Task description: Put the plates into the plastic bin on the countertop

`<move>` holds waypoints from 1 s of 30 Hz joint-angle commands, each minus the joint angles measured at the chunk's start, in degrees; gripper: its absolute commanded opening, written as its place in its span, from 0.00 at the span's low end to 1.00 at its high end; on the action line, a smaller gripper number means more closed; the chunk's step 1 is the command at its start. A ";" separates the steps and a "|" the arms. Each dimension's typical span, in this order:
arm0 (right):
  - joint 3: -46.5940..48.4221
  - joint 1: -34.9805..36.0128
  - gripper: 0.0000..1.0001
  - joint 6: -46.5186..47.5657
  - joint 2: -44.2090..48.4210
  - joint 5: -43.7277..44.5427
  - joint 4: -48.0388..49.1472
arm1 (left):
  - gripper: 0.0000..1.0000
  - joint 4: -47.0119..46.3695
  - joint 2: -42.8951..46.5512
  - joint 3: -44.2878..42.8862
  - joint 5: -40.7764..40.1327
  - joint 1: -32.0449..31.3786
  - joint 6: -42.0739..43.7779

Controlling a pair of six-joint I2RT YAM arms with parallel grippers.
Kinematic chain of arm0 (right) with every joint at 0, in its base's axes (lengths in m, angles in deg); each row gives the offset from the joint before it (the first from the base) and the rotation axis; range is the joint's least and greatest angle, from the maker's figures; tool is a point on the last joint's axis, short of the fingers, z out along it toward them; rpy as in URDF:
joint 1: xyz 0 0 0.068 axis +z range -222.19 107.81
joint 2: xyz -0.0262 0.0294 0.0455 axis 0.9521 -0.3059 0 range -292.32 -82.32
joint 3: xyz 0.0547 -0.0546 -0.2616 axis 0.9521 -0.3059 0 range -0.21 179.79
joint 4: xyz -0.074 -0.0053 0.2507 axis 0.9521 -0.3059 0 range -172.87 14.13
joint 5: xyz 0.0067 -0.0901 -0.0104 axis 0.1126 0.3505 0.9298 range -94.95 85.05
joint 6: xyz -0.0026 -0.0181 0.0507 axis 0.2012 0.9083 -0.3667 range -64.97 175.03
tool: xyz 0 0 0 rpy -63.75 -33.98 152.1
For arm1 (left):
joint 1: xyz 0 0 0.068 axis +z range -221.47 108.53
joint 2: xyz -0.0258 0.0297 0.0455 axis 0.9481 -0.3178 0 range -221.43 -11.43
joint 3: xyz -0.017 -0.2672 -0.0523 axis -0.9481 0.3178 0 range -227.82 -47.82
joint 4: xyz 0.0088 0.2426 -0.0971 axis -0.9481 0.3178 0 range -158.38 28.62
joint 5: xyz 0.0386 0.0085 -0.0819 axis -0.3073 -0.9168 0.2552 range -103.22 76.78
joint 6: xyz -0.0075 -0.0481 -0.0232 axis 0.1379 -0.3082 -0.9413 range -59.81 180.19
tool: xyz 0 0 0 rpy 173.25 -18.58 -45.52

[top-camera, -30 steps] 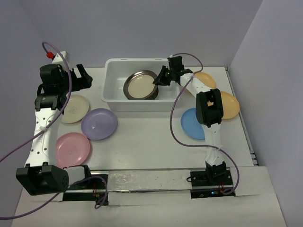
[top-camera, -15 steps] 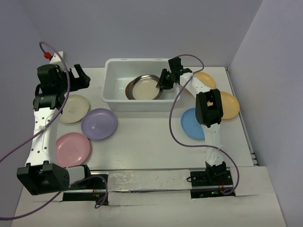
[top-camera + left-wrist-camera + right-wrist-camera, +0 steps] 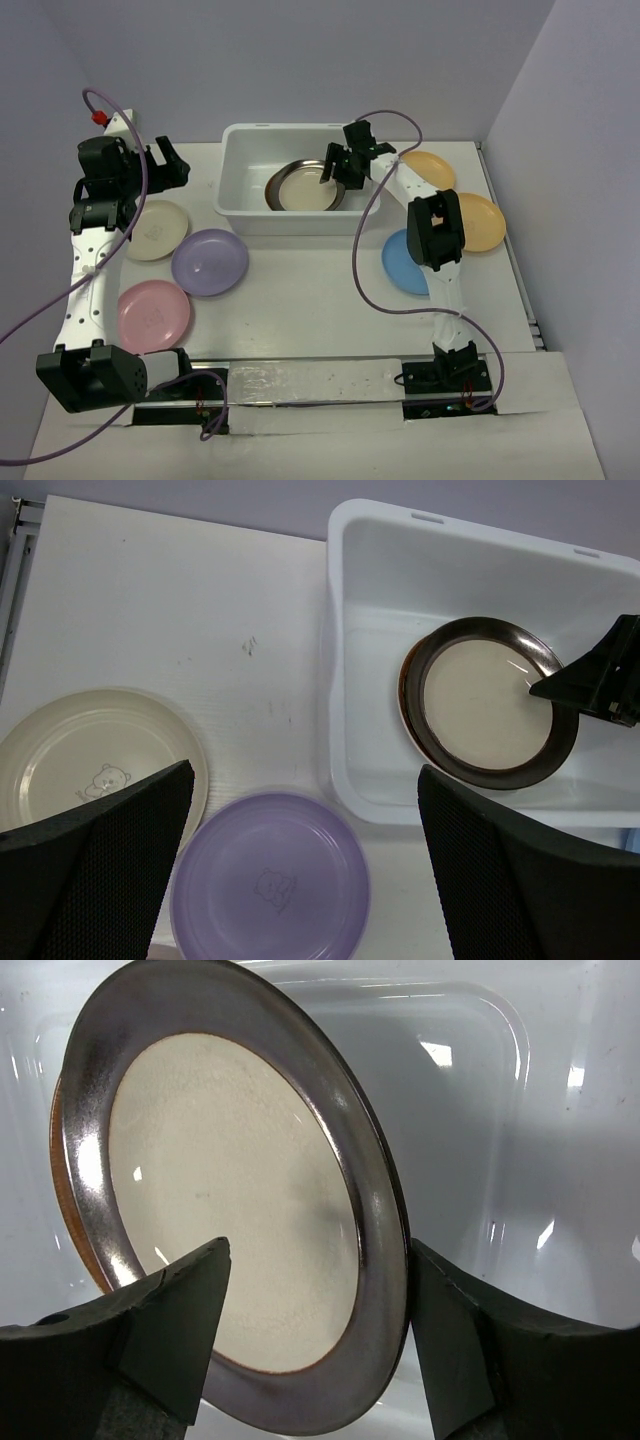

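In bin (image 3: 250, 218), dark-rimmed plate (image 3: 230, 1210) between parted right gripper (image 3: 315, 1255) jaws.

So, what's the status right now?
Left pincer open, empty. Right pincer open over dark-rimmed plate lying in bin. Six plates wait on counter. Nothing blocking.

White countertop (image 3: 300, 290) with a bin and six loose plates

The plastic bin (image 3: 290, 220) sat at the back centre. To its left lay the cream plate (image 3: 157, 230), with the lavender plate (image 3: 209, 262) just beside it and the pink plate (image 3: 153, 315) nearer the front. To the right lay the blue plate (image 3: 402, 262) and two yellow-orange plates (image 3: 436, 165) (image 3: 482, 222).
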 commanded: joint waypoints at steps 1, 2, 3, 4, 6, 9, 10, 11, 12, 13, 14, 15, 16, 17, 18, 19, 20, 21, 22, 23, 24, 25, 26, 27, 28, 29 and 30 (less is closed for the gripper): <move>3.45 1.19 0.80 1.42 -1.48 1.70 0.55 | 0.99 -0.54 0.62 0.45 0.73 0.72 0.75; 3.71 1.37 0.82 1.82 -1.69 2.06 0.27 | 0.99 -0.47 0.56 0.45 0.73 0.72 0.81; 3.93 1.56 0.84 2.24 -1.89 2.47 -0.03 | 0.99 -0.38 0.48 0.43 0.75 0.73 0.85; 3.97 1.81 0.85 2.57 -2.06 2.97 -0.24 | 0.99 -0.22 0.31 0.35 0.79 0.77 0.85; 4.09 2.33 0.89 3.31 -2.28 4.16 -0.42 | 0.99 -0.07 0.17 0.27 0.98 0.96 0.78; 4.27 3.28 0.92 4.09 -2.47 6.01 -0.42 | 0.99 -0.42 0.17 0.54 1.35 0.90 0.59; 4.27 3.60 0.93 4.26 -2.54 6.59 -0.42 | 0.99 -0.49 0.17 0.57 1.38 0.90 0.59; 4.27 4.02 0.94 4.65 -2.67 7.41 -0.39 | 0.99 -0.62 0.11 0.62 1.44 0.92 0.56; 4.30 4.41 0.95 5.00 -2.74 7.98 -0.33 | 0.99 -0.69 -0.01 0.63 1.43 0.98 0.50; 4.54 4.60 0.95 5.37 -2.87 8.17 -0.33 | 0.99 -0.69 -0.08 0.69 1.37 0.98 0.50; 4.79 4.83 0.95 5.72 -2.91 8.68 -0.44 | 0.99 -0.69 -0.04 0.71 1.41 0.98 0.50; 5.14 5.39 0.96 6.27 -2.99 9.15 -0.63 | 0.99 -0.85 0.03 0.84 1.52 1.03 0.46; 5.50 5.93 0.98 6.85 -3.11 9.40 -0.83 | 0.99 -1.06 0.10 1.04 1.63 1.07 0.39; 5.76 6.07 0.99 7.25 -3.17 9.47 -1.03 | 0.99 -1.13 0.17 1.24 1.70 1.07 0.32; 5.64 6.20 0.99 7.19 -3.17 9.40 -0.97 | 0.99 -1.19 0.17 1.43 1.70 1.07 0.26; 5.59 6.25 1.00 7.17 -3.12 9.38 -0.95 | 0.99 -1.21 0.22 1.50 1.76 1.07 0.24; 5.54 6.30 1.00 7.17 -3.09 9.44 -1.00 | 0.99 -1.27 0.20 1.62 1.85 1.13 0.18; 5.46 6.33 1.00 7.26 -3.04 9.47 -0.90 | 0.99 -1.39 0.21 1.77 1.92 1.16 0.15; 5.40 6.35 1.00 7.43 -2.96 9.45 -0.77 | 0.99 -1.49 0.27 1.91 1.98 1.16 0.13; 5.35 6.40 1.00 7.67 -2.87 9.40 -0.77 | 0.99 -1.54 0.32 2.05 2.03 1.16 0.08; 5.41 6.46 1.00 7.94 -2.82 9.26 -0.81 | 0.99 -1.65 0.34 2.16 2.13 1.20 0.06; 5.54 6.58 1.00 8.23 -2.82 9.12 -0.89 | 0.99 -1.74 0.34 2.24 2.23 1.25 0.06; 5.74 6.86 1.00 8.66 -2.94 9.06 -1.00 | 0.99 -1.80 0.34 2.32 2.29 1.25 0.06; 6.12 7.25 1.00 9.27 -3.21 8.92 -1.16 | 0.99 -1.92 0.32 2.38 2.38 1.25 0.06; 6.49 7.47 1.00 9.69 -3.43 8.85 -1.38 | 0.99 -1.94 0.21 2.38 2.34 1.25 0.04; 6.85 7.83 1.00 10.18 -3.71 8.85 -1.65 | 0.99 -2.00 0.05 2.37 2.39 1.26 -0.03; 6.99 8.24 1.00 10.32 -3.78 8.85 -1.65 | 0.99 -2.00 -0.09 2.30 2.32 1.33 -0.03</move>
